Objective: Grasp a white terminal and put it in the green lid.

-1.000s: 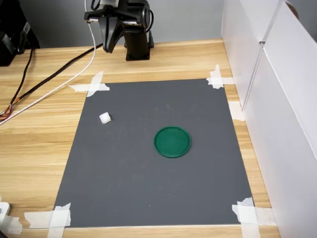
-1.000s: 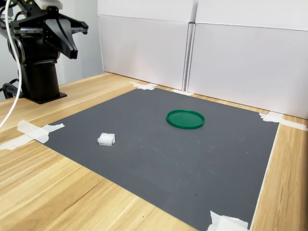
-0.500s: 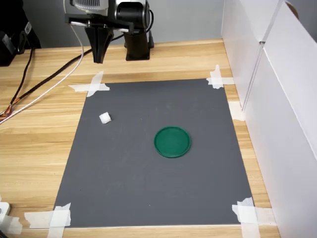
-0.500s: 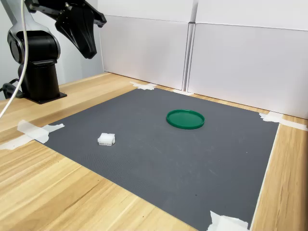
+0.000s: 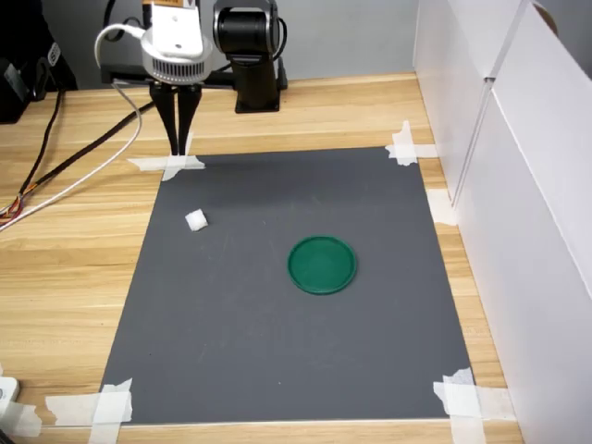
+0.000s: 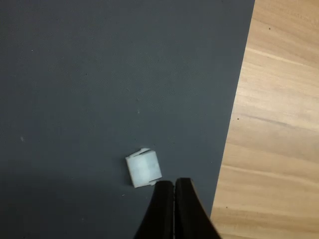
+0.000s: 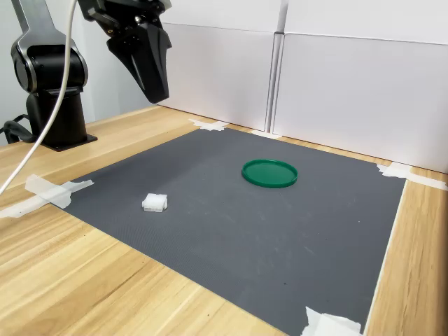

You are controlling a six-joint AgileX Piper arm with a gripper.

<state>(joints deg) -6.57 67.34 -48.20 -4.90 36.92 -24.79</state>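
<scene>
A: Biggest first – the dark grey mat (image 5: 296,277), taped to the wooden table (image 5: 74,268) at its corners.

B: And the green lid (image 5: 322,265)?

A: Flat round disc w/ a low rim, lying on the mat approx. centre in the first exterior view. The white terminal (image 5: 195,220) – tiny, roughly cubic – sits well apart at about 10 o'clock from it, near the mat's edge.

B: Gripper (image 6: 174,185)?

A: Fingers pressed together, nothing between them. In the wrist view the tips hang just beside the terminal, above the mat.

B: Vs. half a sec ago?

A: Arm has swung out over the taped corner, pointing down at a slant. Lid and terminal haven't shifted.
</scene>
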